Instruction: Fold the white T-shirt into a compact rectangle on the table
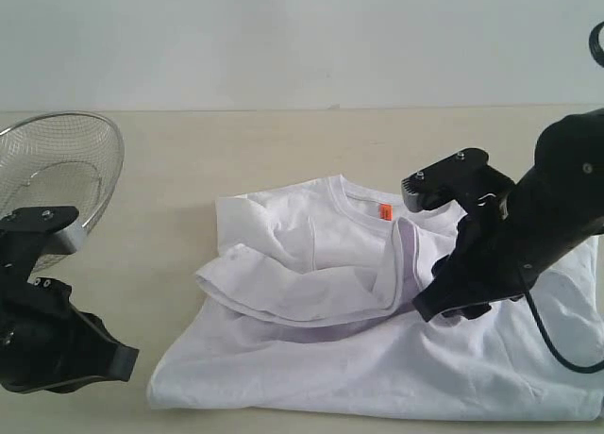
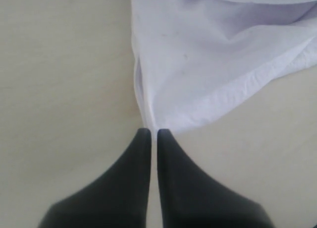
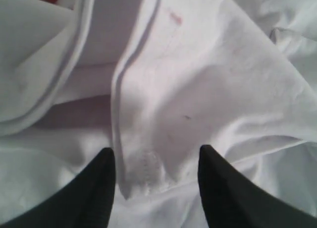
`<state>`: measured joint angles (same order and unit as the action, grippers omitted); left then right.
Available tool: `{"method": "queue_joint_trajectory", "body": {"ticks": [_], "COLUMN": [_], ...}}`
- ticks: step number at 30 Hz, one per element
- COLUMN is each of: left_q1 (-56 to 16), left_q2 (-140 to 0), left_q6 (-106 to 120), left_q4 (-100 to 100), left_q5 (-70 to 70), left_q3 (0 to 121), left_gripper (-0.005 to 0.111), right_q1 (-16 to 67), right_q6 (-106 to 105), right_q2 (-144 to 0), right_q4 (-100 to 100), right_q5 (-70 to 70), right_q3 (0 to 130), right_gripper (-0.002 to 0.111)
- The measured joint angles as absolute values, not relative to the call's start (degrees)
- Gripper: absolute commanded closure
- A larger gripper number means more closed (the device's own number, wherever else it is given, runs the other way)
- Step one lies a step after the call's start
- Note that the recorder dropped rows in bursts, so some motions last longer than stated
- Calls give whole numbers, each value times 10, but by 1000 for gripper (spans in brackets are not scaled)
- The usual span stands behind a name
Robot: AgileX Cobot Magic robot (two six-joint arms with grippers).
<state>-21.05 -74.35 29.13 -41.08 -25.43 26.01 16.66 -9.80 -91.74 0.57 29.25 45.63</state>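
The white T-shirt lies on the table, front side up, its orange neck tag showing. One side with a sleeve is folded over the middle in loose layers. My right gripper hovers open over the shirt's right part, and a stitched hem corner lies flat between its fingers, released. My left gripper is shut and empty, low at the front left, with its tips just short of the shirt's bottom corner.
A round wire-mesh basket stands at the far left, behind my left arm. Bare tabletop stretches behind the shirt and between the shirt and the basket. The shirt's lower hem runs close to the table's front edge.
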Motion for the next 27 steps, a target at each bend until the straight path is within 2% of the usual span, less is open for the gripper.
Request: {"method": "queue_joint_trajectory", "body": {"ticks": [18,20,24,27], "left_q1": [-211,-211,-211,-211], "left_q2": [-743,-743,-743,-743], "left_q6": [291,291,291,291], "left_q4": [-411,-411,-411,-411], "left_q5": [-254,-254,-254,-254], "left_q3": [260,260,260,260], "left_gripper": [102,102,102,102], "right_q1": [167,167,167,167], "right_q6": [-104,-104,-104,-103], "right_q2": [-958,-958,-958,-958], "right_q4": [6,6,6,6], "right_q5": [288,288,288,290], "right_q3": [456,456,456,456], "right_gripper": [65,74,108,108]}}
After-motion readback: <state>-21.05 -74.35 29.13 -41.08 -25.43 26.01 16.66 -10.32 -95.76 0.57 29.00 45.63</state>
